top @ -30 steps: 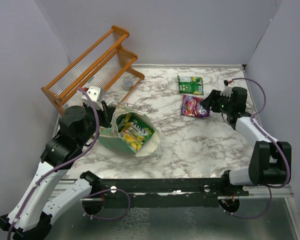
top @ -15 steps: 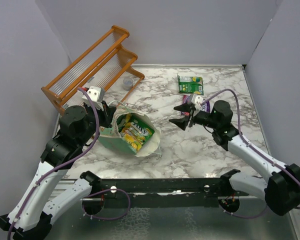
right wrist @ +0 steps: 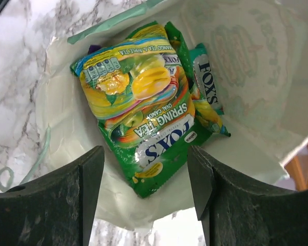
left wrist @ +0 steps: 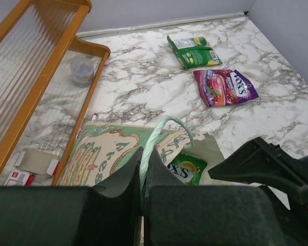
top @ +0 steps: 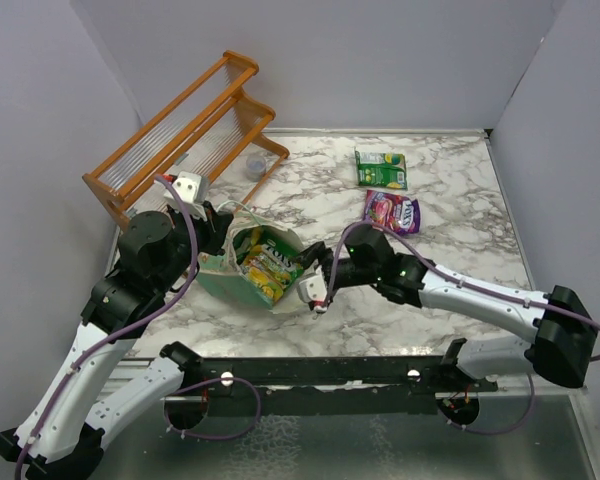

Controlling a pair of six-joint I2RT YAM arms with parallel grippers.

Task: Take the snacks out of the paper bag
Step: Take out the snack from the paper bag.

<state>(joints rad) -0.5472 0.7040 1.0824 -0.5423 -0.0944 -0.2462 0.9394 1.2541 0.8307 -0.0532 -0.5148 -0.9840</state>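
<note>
The pale-green paper bag point(top: 212, 275) lies tilted left of centre, its mouth towards the right. My left gripper point(top: 218, 226) is shut on the bag's pale string handle point(left wrist: 155, 137), and the bag's printed side shows below it point(left wrist: 105, 154). My right gripper point(top: 317, 290) is open at the bag's mouth, empty, looking into the cream inside point(right wrist: 246, 66). Inside lie a green-yellow "Spring Tea" packet point(right wrist: 141, 110) and a teal packet point(right wrist: 206, 84); others are partly hidden under them. A green packet point(top: 380, 168) and a purple-pink packet point(top: 391, 211) lie on the marble table at the back right.
An orange wooden rack point(top: 185, 135) stands at the back left. A small clear cup point(top: 256, 165) sits by its foot. Small red-and-white items point(left wrist: 20, 177) lie under the rack. Grey walls close in the table on three sides.
My right arm has swung from beside the purple-pink packet at the back right across to the bag's mouth. The left arm and the bag have not moved.
</note>
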